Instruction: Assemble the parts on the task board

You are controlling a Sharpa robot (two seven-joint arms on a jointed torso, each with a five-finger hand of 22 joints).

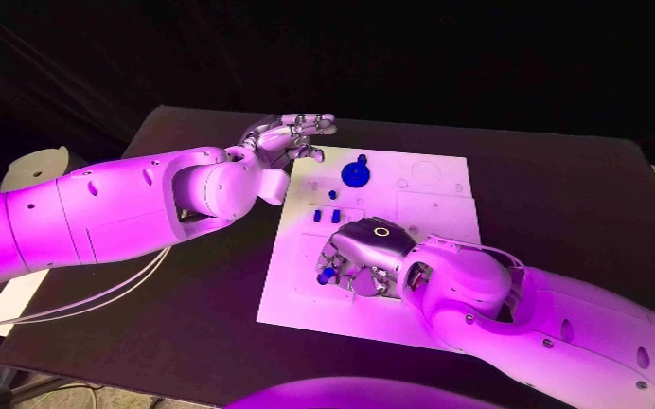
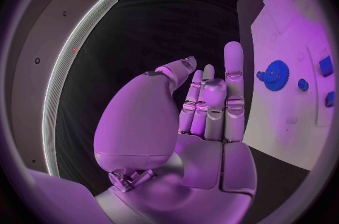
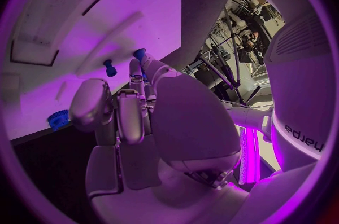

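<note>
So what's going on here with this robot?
The robot is assembling small blue parts on a white task board. Its right hand is above the board's near side with a blue part at its fingertips. The left hand hovers empty at the board's far corner, beside a blue gear.

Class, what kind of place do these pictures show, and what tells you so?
Probably a robotics lab test bench. A white task board with a blue gear and small blue parts lies on a black table, worked by the robot's left hand and right hand.
</note>
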